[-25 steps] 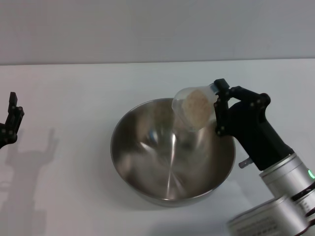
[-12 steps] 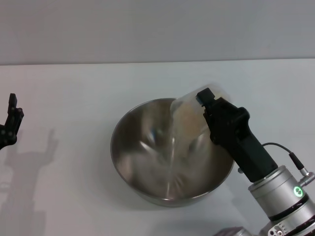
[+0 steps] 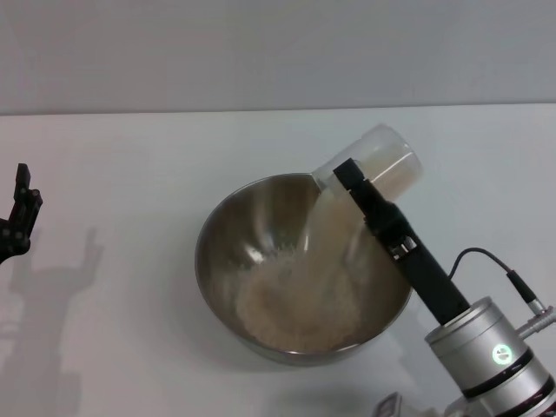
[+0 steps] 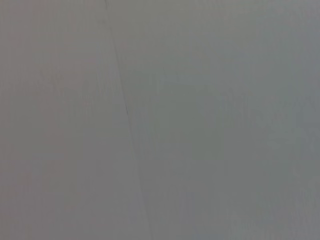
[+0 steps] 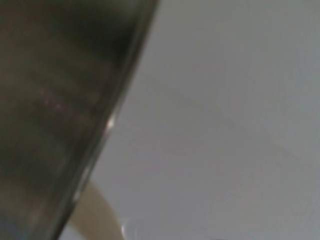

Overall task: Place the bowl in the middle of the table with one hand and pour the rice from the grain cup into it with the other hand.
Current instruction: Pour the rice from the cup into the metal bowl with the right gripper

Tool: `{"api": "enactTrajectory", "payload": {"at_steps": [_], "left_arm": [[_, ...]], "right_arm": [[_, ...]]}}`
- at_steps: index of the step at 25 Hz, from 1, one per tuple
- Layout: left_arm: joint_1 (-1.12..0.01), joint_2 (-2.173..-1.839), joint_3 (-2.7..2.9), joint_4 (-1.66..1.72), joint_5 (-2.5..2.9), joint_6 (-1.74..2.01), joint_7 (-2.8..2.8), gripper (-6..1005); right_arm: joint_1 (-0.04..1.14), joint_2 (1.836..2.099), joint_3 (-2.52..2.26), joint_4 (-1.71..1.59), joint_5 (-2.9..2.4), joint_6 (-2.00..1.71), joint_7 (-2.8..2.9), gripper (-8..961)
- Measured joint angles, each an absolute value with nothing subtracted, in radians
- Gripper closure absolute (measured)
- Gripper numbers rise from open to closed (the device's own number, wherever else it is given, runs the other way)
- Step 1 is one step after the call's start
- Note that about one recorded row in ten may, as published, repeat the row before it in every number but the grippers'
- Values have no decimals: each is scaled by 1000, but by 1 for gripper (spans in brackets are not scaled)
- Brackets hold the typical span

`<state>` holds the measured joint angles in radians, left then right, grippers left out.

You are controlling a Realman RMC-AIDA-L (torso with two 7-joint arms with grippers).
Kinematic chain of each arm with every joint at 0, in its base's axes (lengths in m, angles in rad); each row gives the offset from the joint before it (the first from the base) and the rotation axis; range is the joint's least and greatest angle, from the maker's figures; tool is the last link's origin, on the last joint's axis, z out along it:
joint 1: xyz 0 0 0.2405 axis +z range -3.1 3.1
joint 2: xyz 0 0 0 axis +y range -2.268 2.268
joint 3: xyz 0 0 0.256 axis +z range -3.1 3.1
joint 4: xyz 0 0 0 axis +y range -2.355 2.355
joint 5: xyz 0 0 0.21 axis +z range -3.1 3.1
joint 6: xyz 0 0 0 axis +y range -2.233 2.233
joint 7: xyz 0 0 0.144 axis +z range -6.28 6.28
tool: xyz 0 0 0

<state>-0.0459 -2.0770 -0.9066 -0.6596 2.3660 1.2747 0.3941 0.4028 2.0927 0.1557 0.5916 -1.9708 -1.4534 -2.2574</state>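
Observation:
The steel bowl [image 3: 211,236] stands in the middle of the white table [image 3: 130,156]. A pale heap of rice [image 3: 291,306] lies in its bottom, and more grains stream down the inner wall. The translucent grain cup [image 3: 387,163] is tipped over the bowl's far right rim, mouth down toward the inside. My right gripper [image 3: 354,176] is shut on the cup, its arm reaching in from the lower right. My left gripper [image 3: 24,204] waits at the table's far left edge, open and holding nothing. The right wrist view shows the bowl's wall [image 5: 55,105] close up.
The tabletop around the bowl carries only shadows, with the left arm's shadow [image 3: 52,287] falling on the left side. A grey wall [image 3: 278,52] runs behind the table's far edge. The left wrist view shows only a plain grey surface.
My right gripper has rolled the cup from nearly level to mouth-down over the bowl. Some of the rice has left the cup and now lies heaped in the bowl. The left arm stayed put.

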Motion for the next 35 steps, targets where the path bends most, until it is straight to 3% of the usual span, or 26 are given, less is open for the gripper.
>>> {"api": "enactTrajectory", "payload": {"at_steps": [22, 35], "left_arm": [[-47, -2077, -907, -667, 2365, 1276, 394, 187], [-48, -2077, -906, -670, 2365, 1278, 394, 186]], "right_arm": [[423, 2091, 116, 589, -2035, -1396, -2664, 947], [412, 2091, 153, 639, -2033, -1423, -2502, 947]]}}
